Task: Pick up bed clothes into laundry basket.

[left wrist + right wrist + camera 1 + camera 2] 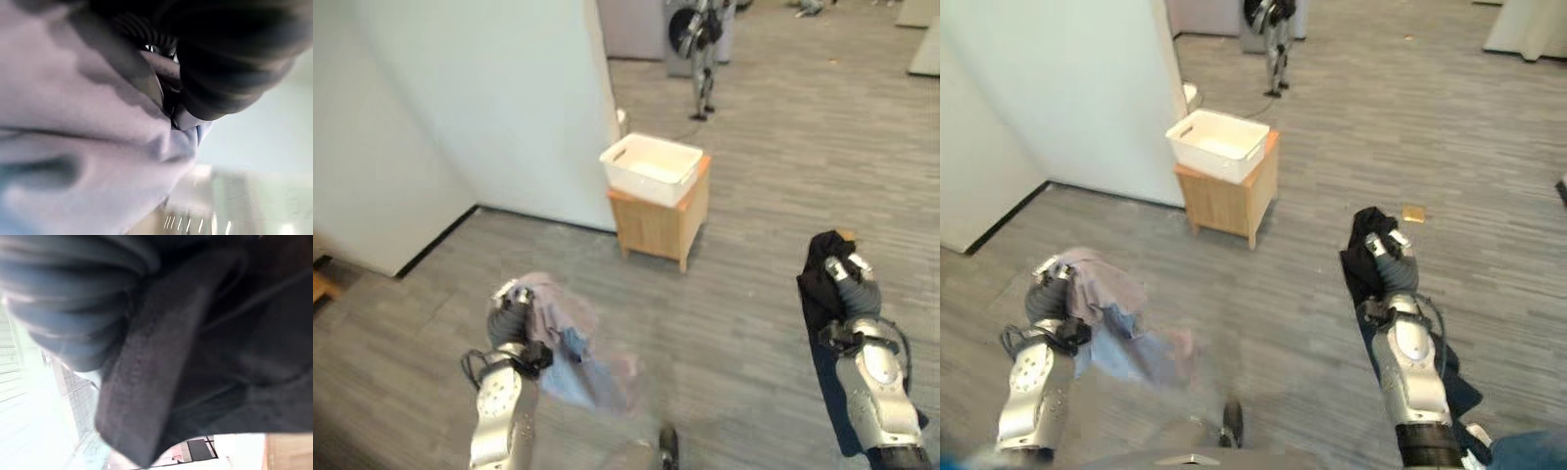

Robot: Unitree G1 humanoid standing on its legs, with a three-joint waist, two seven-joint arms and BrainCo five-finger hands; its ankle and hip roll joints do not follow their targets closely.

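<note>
Count, by kind:
- Garments: two. One lilac-and-blue cloth at lower left of frame, one black cloth at right.
- Laundry baskets: one, white, upper centre.
- Small wooden benches: one, under the basket.
- Robot hands: two, left hand, right hand.

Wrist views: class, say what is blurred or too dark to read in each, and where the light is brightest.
Left wrist view: pale cloth soft and out of focus, dark cover in shadow, bright haze behind. Right wrist view: black cloth nearly featureless, glare washing out the floor edge. Left eye view: pale cloth's hanging end smeared.
</note>
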